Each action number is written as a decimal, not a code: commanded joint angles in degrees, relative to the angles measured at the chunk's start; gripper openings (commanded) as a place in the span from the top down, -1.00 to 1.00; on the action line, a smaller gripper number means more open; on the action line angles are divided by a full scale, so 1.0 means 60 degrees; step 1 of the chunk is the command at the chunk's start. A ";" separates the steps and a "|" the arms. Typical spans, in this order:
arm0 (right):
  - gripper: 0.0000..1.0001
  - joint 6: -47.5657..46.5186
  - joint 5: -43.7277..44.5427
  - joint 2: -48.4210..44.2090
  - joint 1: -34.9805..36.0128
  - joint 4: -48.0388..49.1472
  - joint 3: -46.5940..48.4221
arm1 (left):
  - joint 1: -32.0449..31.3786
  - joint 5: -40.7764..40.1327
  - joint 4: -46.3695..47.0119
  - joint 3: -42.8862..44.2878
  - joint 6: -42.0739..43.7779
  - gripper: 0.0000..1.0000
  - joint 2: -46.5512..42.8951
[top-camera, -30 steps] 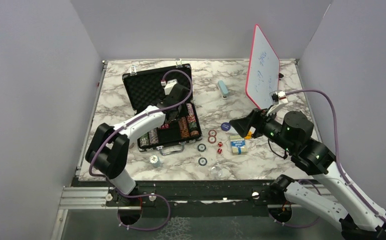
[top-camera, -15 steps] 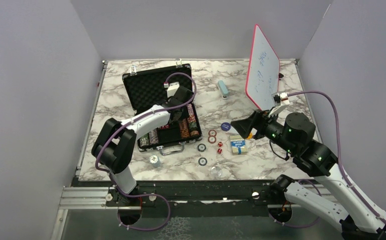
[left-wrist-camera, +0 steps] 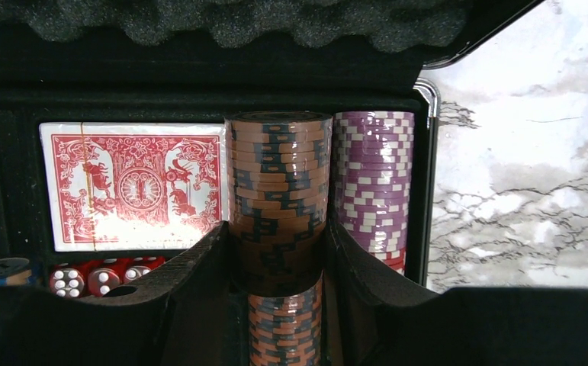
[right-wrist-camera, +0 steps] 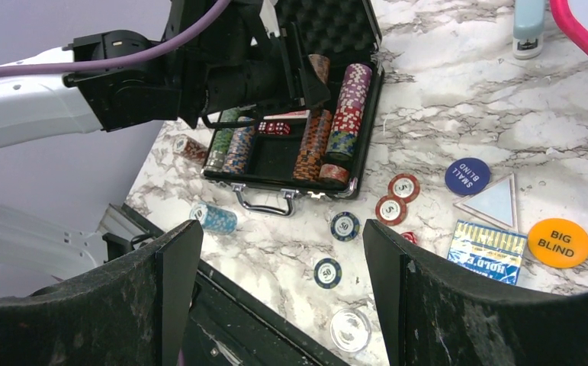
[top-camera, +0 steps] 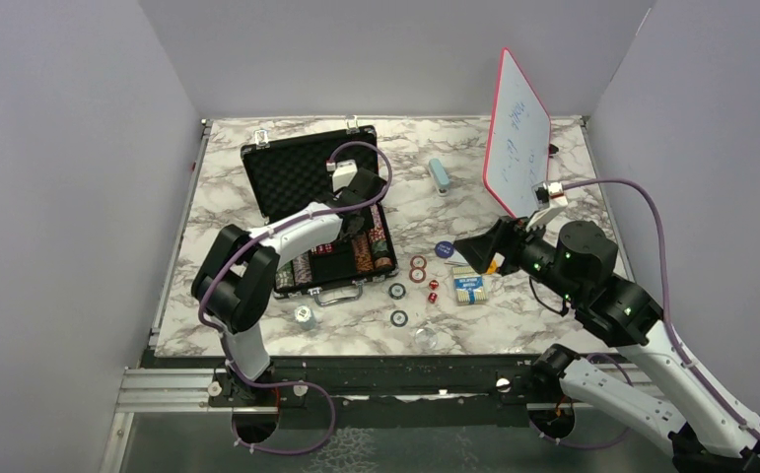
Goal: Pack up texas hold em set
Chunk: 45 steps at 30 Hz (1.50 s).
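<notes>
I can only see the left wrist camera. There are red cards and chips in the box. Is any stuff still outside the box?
Observer: Yes. A pack of thin pale sticks with a blue label lies on the table, right of the briefcase.
Operator: Any chips out there too?
Observer: Four loose chips lie flat beside the briefcase, and a short roll of blue chips lies near its handle.
Operator: What's the other arm doing?
Observer: The right gripper hangs above the table, jaws open and empty, close to the orange Big Blind button.
</notes>
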 commanded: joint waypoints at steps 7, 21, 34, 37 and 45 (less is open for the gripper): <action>-0.59 -0.0091 -0.0064 -0.0059 0.0019 -0.0071 -0.0175 | -0.0140 -0.0399 0.0252 -0.0159 -0.0286 1.00 0.0151; -0.59 -0.0091 -0.0078 0.0136 0.0019 0.0303 -0.0270 | -0.0183 0.1623 -0.0135 -0.0131 -0.0161 0.76 0.0329; -0.59 -0.0102 -0.0019 0.0171 0.0019 0.0163 -0.0156 | -0.0183 0.1105 -0.0593 0.0354 0.0323 -0.21 -0.0201; -0.59 -0.0160 0.0026 0.0238 0.0019 0.0146 -0.0096 | -0.0187 0.0973 -0.0697 0.0440 0.0455 -0.31 -0.0469; -0.59 -0.0399 -0.0134 0.0735 0.0019 0.0023 0.0198 | -0.0183 0.0573 -0.0836 0.0455 0.1205 -0.44 -0.2102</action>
